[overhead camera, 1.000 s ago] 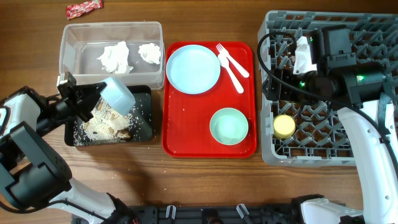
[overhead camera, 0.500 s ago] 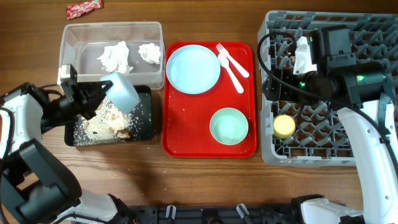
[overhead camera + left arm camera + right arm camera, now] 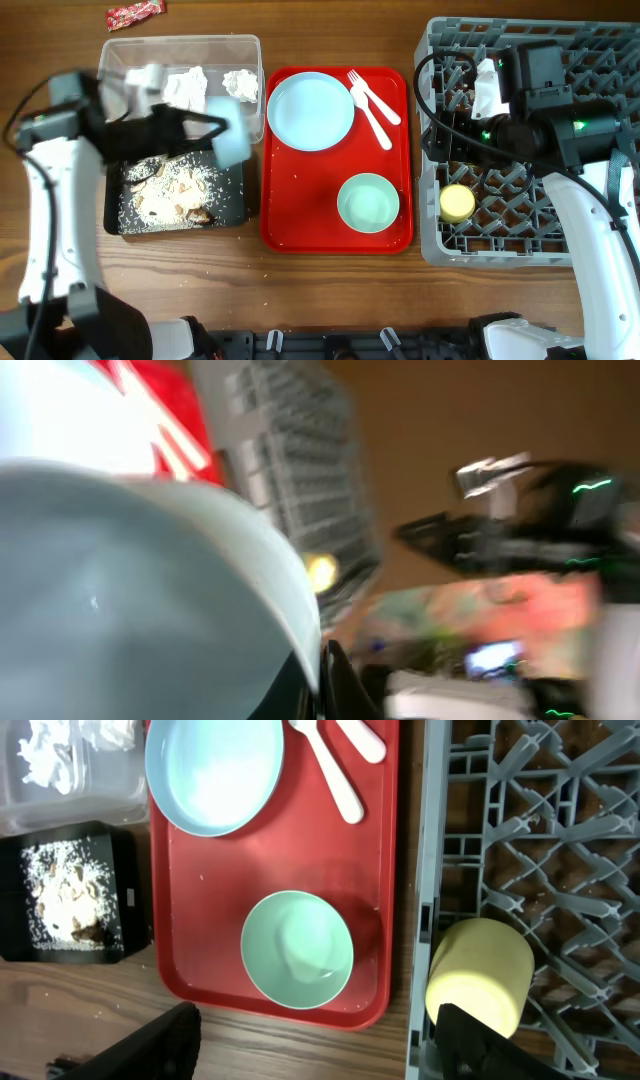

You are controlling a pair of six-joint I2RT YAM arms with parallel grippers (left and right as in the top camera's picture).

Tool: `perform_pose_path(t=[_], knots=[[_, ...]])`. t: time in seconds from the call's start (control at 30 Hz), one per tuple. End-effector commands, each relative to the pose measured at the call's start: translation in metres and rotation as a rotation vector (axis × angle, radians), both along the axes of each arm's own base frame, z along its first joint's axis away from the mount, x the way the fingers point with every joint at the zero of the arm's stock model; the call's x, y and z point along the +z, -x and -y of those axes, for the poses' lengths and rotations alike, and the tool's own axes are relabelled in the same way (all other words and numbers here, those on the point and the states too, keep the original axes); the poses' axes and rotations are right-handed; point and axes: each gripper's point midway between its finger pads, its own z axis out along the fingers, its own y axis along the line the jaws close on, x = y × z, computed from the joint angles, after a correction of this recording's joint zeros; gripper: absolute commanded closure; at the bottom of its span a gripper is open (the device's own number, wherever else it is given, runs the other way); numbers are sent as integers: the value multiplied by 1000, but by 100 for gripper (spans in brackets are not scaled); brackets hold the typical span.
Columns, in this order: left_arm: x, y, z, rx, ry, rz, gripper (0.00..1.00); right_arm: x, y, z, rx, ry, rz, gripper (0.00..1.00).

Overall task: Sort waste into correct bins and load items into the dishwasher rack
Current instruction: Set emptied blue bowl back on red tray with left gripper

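Observation:
My left gripper [image 3: 203, 129] is shut on the rim of the pale blue bowl [image 3: 231, 141] and holds it, blurred, above the right edge of the black tray [image 3: 234, 203]. The bowl fills the left wrist view [image 3: 140, 580], with my finger [image 3: 320, 682] on its rim. The black tray holds rice crumbs and brown scraps [image 3: 170, 190]. The clear tub [image 3: 120, 60] holds white tissues [image 3: 186, 87]. A red wrapper [image 3: 135, 12] lies on the table behind the tub. My right gripper [image 3: 315, 1055] is open and empty, above the rack's left edge. The yellow cup [image 3: 457, 203] lies in the grey rack [image 3: 590, 250].
A flat red tray [image 3: 300, 225] in the middle carries the pale blue plate [image 3: 310, 110], a white fork, a white spoon and the mint-green bowl [image 3: 368, 202]. A few crumbs lie on the wood in front of the black tray. The right arm's cable hangs over the rack.
My left arm has swung up and to the right, carrying the pale blue bowl from over the black tray's back middle to its right edge. The right arm has not moved.

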Motion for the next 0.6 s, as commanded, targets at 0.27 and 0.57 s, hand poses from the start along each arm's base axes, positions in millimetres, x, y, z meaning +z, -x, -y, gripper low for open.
perform_pose_path(t=[0.27,0.57], knots=[[-107,-2,91,84,-860,-82,96,-4,0,1,-4,12,-9,23],[-174,26,140,-32,-958,-211,96,-4,0,1,-1,13,-9,23]])
